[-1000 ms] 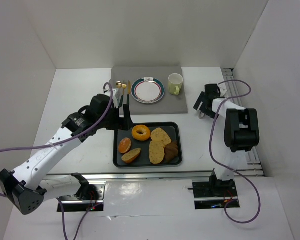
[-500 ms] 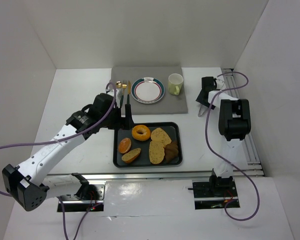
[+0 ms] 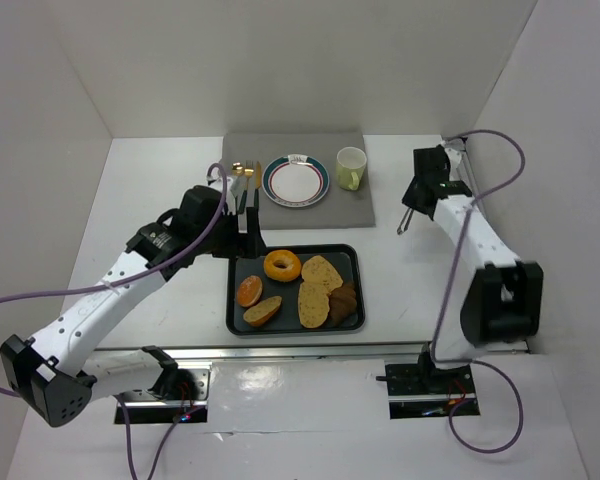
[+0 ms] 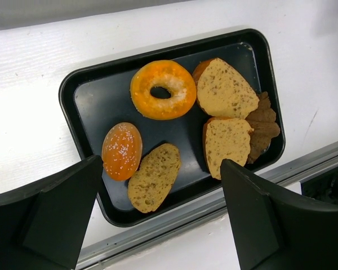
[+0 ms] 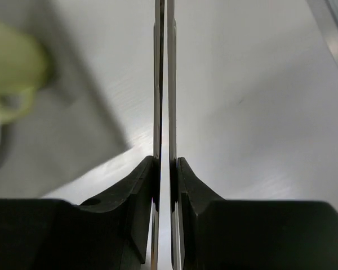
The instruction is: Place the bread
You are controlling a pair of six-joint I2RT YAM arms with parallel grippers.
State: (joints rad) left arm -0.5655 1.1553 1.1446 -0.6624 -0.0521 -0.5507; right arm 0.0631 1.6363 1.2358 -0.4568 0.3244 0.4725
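Overhead, the left tool (image 4: 160,166) hangs spread above the tray (image 4: 84,107), right tool (image 5: 164,79) closed on metal tongs.

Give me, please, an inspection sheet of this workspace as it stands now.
Surface: white table, grey mat at its far middle.
Job's things: black tray holding a ring doughnut, a sugared bun, three bread slices and a dark brown piece; plate on the mat, bare.
Clutter: green cup and gold cutlery on the mat, either side of the plate.
Claws: left claw open near the tray's far edge, holding nothing; right claw closed on metal tongs, right of the mat.
Cables: purple cables looping along both arms.
Surroundings: white walls on three sides.
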